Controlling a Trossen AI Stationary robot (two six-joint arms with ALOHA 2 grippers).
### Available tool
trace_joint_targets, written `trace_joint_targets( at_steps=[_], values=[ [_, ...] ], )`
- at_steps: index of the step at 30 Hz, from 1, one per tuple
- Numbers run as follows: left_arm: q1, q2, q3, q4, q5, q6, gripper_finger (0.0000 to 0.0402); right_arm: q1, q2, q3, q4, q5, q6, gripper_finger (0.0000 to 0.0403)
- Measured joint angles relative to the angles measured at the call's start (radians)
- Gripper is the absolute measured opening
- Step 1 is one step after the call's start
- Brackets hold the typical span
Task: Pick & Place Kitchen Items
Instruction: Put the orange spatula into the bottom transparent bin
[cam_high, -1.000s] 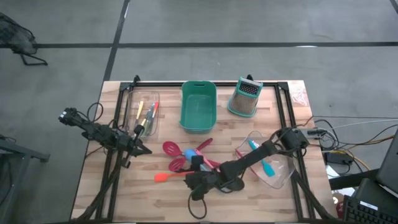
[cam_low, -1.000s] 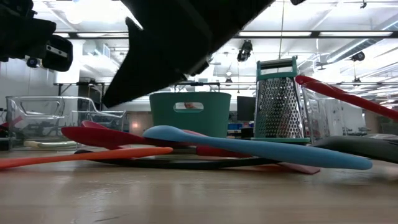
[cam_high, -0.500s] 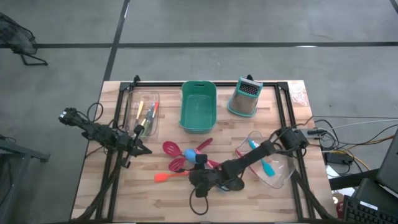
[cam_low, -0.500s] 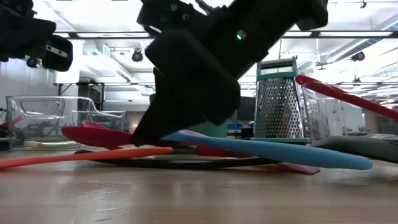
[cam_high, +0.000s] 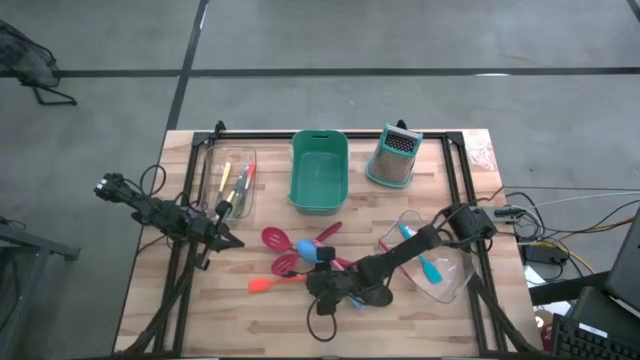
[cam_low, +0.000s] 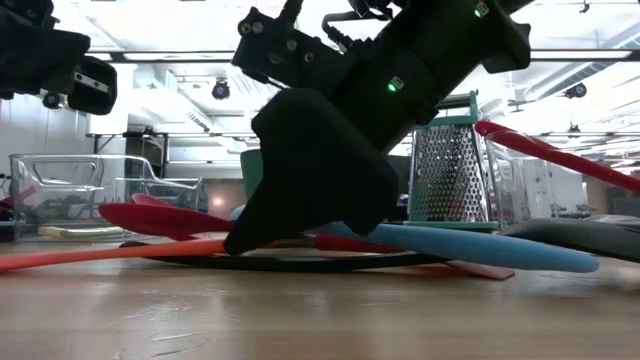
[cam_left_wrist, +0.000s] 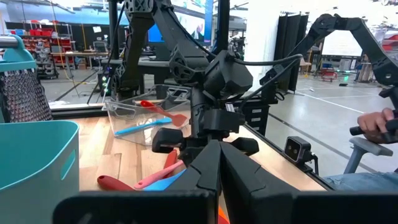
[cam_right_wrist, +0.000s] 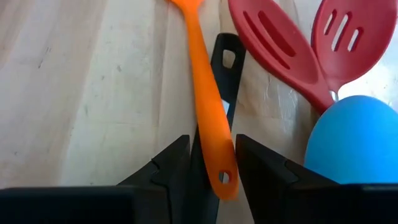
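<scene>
Right gripper (cam_right_wrist: 206, 163) lowered onto the utensil pile near the middle of the desk (cam_high: 200, 310), jaws open astride the orange spatula's (cam_right_wrist: 205, 112) handle end, which lies over a black handle (cam_right_wrist: 227, 68). Two red slotted spoons (cam_right_wrist: 283, 53) and a blue spoon (cam_right_wrist: 351, 140) lie just beside. Left gripper (cam_high: 222, 240) waits at the desk's left beside a clear bin (cam_high: 212, 160), jaws closed and empty.

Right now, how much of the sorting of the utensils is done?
Done: some utensils already lie in the left clear bin and right clear bin. In hand: the right gripper straddles the orange spatula's handle, jaws open. Left: the red slotted spoons and blue spoon. The left gripper waits.
</scene>
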Motion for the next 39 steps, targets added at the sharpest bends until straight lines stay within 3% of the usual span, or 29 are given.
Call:
trace_joint_targets(
  at_steps=[14, 24, 39],
  values=[
    [0.0, 0.001, 0.0, 0.001, 0.0, 0.0, 0.0012, -0.017, 0.061, 0.001, 0.076, -0.031, -0.002, 0.0099],
    [0.0, 0.0, 0.0, 0.001, 0.0, 0.0, 0.0012, -0.015, 0.072, 0.057, 0.037, -0.04, -0.042, 0.0064],
    [0.0, 0.0, 0.0, 0.002, 0.0, 0.0, 0.0012, 0.009, 0.073, 0.131, -0.045, 0.0, -0.072, 0.0065]
  ],
)
